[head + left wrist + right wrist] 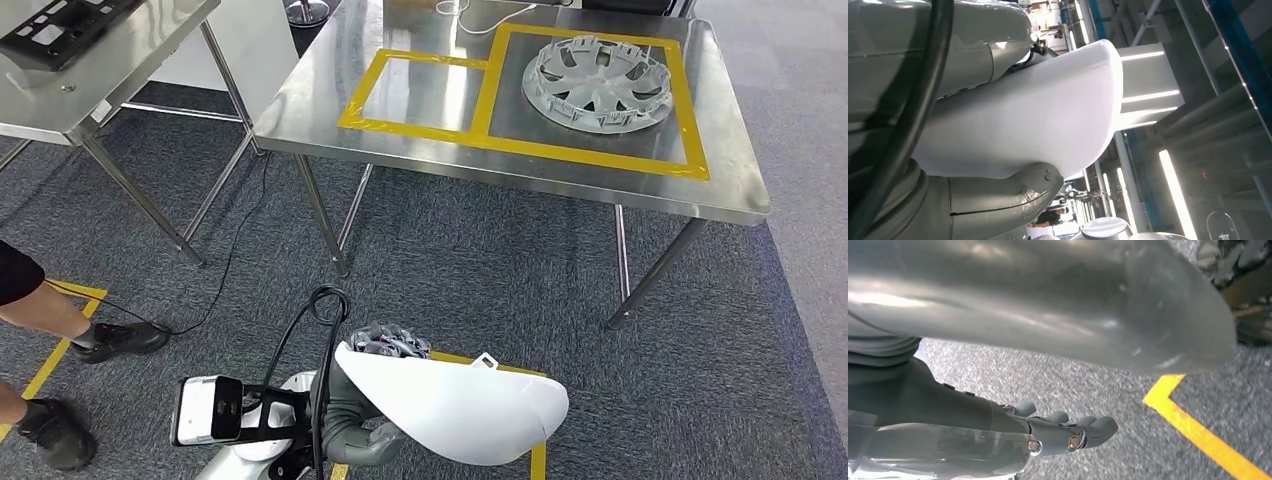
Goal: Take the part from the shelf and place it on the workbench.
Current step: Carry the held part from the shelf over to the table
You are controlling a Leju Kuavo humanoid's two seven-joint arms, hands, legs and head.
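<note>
My left hand holds a white curved shell part low in the head view, above the carpet and short of the workbench. Dark fingers lie over the part's upper edge. In the left wrist view the grey thumb presses under the white part. The steel workbench top carries two yellow-taped rectangles: the small one is bare, the large one holds a grey wheel cover. My right hand hangs over the carpet with its fingers stretched out and nothing in it.
A second steel table with a black tray stands at the upper left. A person's legs and shoes are at the left edge. A black cable trails across the carpet. Yellow floor tape runs under me.
</note>
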